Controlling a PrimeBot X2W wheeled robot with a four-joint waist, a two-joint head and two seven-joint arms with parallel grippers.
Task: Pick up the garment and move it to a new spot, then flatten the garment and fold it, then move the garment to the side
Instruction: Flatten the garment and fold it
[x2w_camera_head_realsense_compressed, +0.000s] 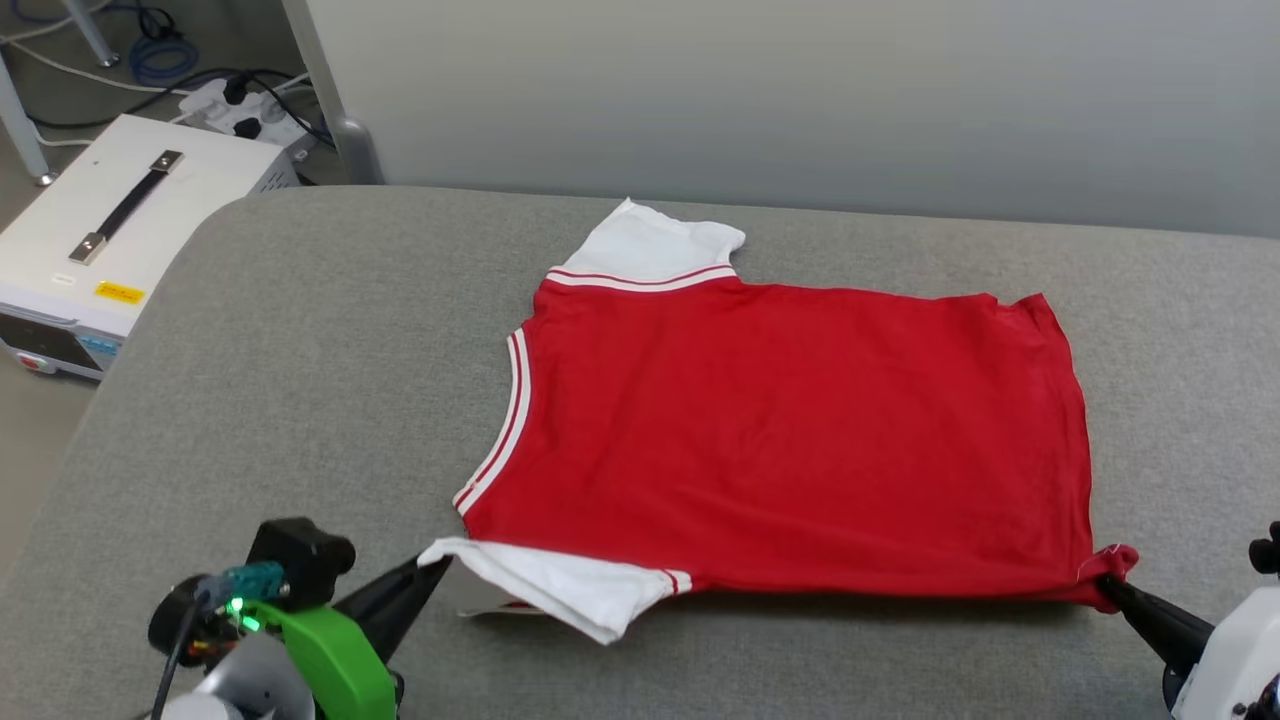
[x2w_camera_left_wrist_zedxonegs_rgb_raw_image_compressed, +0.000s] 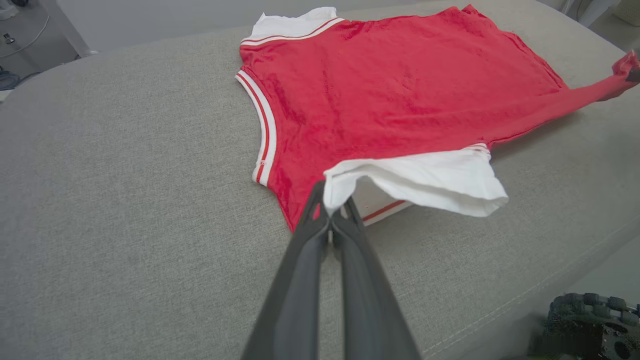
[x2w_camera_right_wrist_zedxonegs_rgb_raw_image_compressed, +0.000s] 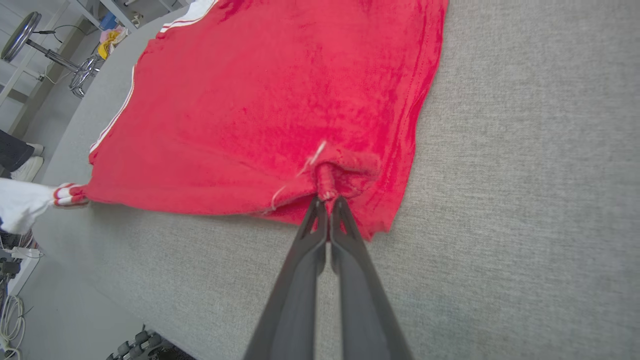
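Two corners of the shirt (x2w_camera_head_realsense_compressed: 790, 430) are pinched: the left gripper (x2w_camera_head_realsense_compressed: 437, 563) is clamped on the near white sleeve (x2w_camera_head_realsense_compressed: 560, 590), the right gripper (x2w_camera_head_realsense_compressed: 1105, 585) on the near hem corner (x2w_camera_head_realsense_compressed: 1118, 562). The shirt lies spread almost flat on the grey cushion (x2w_camera_head_realsense_compressed: 300, 350), so flattening looks nearly done, while folding and moving it aside remain.

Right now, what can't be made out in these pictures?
- Shirt underside: head view, covered by its own red top layer.
- Right arm: head view, cut off by bottom right corner.
- White box label: head view, too small to read.
- Person's shoe: right wrist view, rest cut off by left edge.
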